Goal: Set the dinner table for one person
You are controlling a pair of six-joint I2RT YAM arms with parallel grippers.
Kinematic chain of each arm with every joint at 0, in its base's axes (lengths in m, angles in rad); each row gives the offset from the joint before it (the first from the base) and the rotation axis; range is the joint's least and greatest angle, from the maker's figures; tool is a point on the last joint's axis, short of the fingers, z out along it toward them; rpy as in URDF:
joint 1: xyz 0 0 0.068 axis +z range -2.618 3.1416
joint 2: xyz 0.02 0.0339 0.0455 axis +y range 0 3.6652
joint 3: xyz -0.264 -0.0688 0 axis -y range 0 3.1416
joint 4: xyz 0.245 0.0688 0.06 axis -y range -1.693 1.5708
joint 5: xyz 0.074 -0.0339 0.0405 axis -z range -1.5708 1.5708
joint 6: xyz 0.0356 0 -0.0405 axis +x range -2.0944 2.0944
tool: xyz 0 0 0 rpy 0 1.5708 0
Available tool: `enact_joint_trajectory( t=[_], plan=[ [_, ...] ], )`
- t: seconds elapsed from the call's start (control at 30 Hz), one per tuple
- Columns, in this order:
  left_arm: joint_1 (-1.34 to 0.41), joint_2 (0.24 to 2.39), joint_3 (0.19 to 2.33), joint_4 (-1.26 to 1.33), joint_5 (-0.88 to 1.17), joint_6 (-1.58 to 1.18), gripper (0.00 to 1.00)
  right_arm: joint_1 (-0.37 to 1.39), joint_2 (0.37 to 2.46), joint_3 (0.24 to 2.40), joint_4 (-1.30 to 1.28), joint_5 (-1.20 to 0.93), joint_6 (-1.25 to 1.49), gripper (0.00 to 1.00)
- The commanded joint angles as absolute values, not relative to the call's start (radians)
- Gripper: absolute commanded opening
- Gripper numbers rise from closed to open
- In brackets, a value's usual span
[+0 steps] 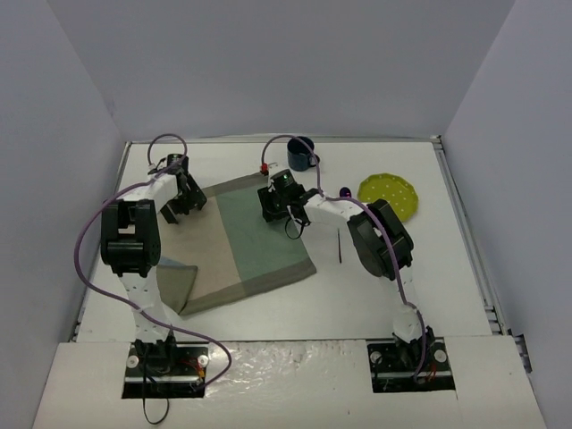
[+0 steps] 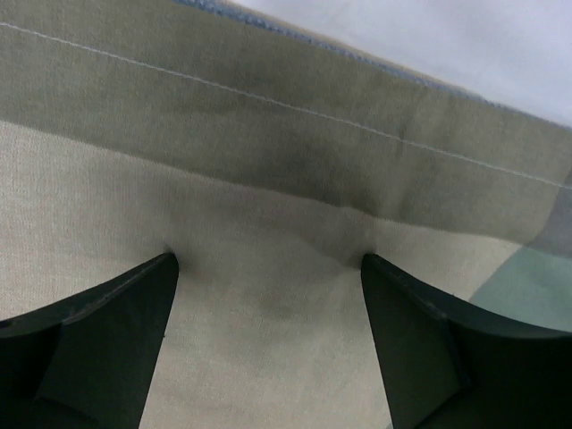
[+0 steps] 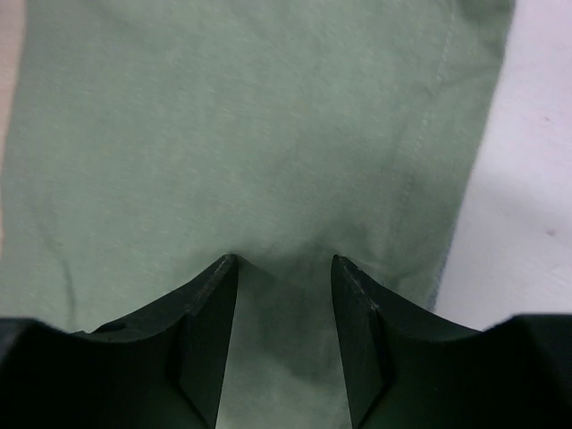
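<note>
Both pairs of dark fingers fill the wrist views. The left gripper (image 2: 268,264) has its jaws wide apart, tips pressing the beige half of the one placemat (image 1: 241,246) near its far hem. The right gripper (image 3: 284,259) has its jaws parted more narrowly, tips on the green half beside the right edge. The dinner table (image 1: 268,313) lies under everything and carries one dark mug (image 1: 301,154), one yellow plate (image 1: 390,196) and one slim utensil (image 1: 340,246). White tabletop shows along the near and right rims.

Soft, even light overhead — shadows faint (wrist views dimmer, blurred at close range)
</note>
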State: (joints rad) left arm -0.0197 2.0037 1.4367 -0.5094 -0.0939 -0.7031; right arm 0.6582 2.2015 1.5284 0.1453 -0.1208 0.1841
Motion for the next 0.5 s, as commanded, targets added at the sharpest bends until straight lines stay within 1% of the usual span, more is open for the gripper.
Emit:
enact_joint_trajectory(
  t=[0.0,0.23,0.37,0.47],
  plan=[
    [-0.014,2.127,1.517,-0.525,0.023,-0.681,0.78,0.594,2.204,1.530,0.158,-0.101,0.207,0.42],
    [-0.034,2.235,1.689,-0.521,0.126,-0.649,0.77,0.520,2.196,1.486,0.160,-0.068,0.230,0.41],
    [-0.035,2.182,1.712,-0.482,0.161,-0.624,0.77,0.509,2.180,1.508,0.160,-0.074,0.212,0.41],
    [-0.035,2.073,1.716,-0.508,0.087,-0.556,0.80,0.513,2.125,1.521,0.158,-0.092,0.205,0.42]
  ],
)
